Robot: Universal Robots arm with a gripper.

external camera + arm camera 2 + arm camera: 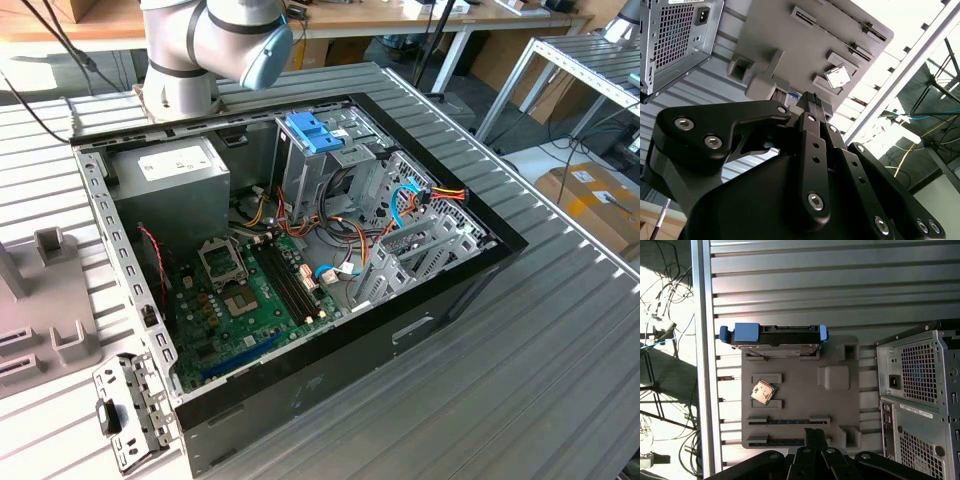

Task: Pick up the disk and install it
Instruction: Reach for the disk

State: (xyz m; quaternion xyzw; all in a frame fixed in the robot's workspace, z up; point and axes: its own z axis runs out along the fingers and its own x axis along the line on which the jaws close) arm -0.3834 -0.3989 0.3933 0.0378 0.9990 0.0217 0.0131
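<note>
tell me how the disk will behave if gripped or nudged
Probably rigid: the disk looks like a hard flat slab with blue rails. It seems to stand on edge in the grey holder, so it might tip if nudged. Its metal face could be slippery.

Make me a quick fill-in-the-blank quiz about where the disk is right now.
The rails of the disk are coloured ___. The holder it stands on is coloured ___. The claw holds ___. The computer case lies with its side ___.
Missing words: blue; grey; nothing; open.
</note>
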